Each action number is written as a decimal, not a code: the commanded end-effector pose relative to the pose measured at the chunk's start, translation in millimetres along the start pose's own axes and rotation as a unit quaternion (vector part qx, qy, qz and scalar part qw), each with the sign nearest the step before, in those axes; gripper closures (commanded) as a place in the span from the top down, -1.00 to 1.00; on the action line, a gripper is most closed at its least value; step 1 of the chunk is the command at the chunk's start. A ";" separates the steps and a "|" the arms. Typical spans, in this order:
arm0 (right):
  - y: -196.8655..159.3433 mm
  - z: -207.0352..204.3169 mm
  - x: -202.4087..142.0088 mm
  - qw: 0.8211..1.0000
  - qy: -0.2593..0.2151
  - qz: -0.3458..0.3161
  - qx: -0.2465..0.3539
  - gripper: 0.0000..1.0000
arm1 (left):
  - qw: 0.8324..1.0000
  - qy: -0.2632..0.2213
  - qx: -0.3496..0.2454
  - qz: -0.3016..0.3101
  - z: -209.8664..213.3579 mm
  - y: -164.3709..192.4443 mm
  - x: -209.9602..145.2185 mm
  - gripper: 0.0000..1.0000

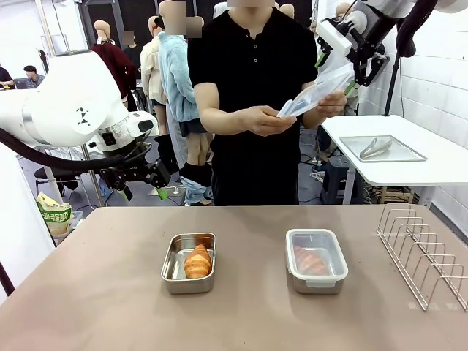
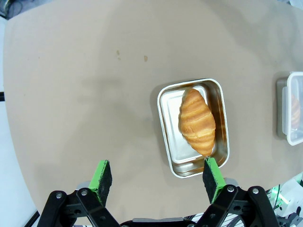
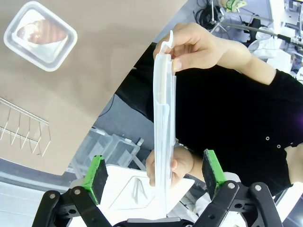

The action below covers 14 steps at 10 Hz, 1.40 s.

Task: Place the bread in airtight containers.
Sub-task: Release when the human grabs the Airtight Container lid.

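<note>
Croissant [image 1: 197,261] in open tin [image 1: 175,272] lower centre; lidded tin [image 1: 316,261] right of it; clear lid [image 1: 314,96] in person's hands [image 1: 267,119] above.

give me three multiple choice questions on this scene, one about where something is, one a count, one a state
1. Where is the loose clear lid?
A. on the open tin
B. in the person's hands, between the right gripper's open fingers
C. on the wire rack

2. How many steel tins stand on the table?
A. one
B. two
C. three

3. What state is the tin holding the uncovered croissant?
A. lidded
B. upside down
C. open, no lid

Answers: 1 B, the right gripper straddles the lid without clamping it. 2 B, an open tin and a lidded tin. 3 C, the roll lies bare.
</note>
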State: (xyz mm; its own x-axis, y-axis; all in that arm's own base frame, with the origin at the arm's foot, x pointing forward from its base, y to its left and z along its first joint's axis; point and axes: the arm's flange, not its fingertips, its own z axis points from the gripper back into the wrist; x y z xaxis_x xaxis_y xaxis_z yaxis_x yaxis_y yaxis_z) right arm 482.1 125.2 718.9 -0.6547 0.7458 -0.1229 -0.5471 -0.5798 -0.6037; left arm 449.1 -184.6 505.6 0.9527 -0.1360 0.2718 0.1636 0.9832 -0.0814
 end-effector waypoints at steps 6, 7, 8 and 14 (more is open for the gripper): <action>0.0 0.3 -0.2 1.000 0.000 0.000 -0.001 1.00 | 1.000 -0.001 0.004 0.005 0.5 1.7 1.6 1.00; 0.0 0.3 -0.2 1.000 0.000 0.000 -0.001 1.00 | 1.000 -0.001 0.004 0.005 0.5 1.7 1.6 1.00; 0.0 0.3 -0.2 1.000 0.000 0.000 -0.001 1.00 | 1.000 -0.001 0.004 0.005 0.5 1.7 1.6 1.00; 0.0 0.3 -0.2 1.000 0.000 0.000 -0.001 1.00 | 1.000 -0.001 0.004 0.005 0.5 1.7 1.6 1.00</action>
State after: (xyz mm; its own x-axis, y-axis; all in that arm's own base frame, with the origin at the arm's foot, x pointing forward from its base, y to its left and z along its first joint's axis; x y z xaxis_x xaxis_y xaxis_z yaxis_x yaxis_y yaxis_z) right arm 482.0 125.2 719.1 -0.6547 0.7458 -0.1232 -0.5468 -0.5798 -0.6041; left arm 449.1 -184.6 505.6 0.9527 -0.1360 0.2718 0.1636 0.9832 -0.0814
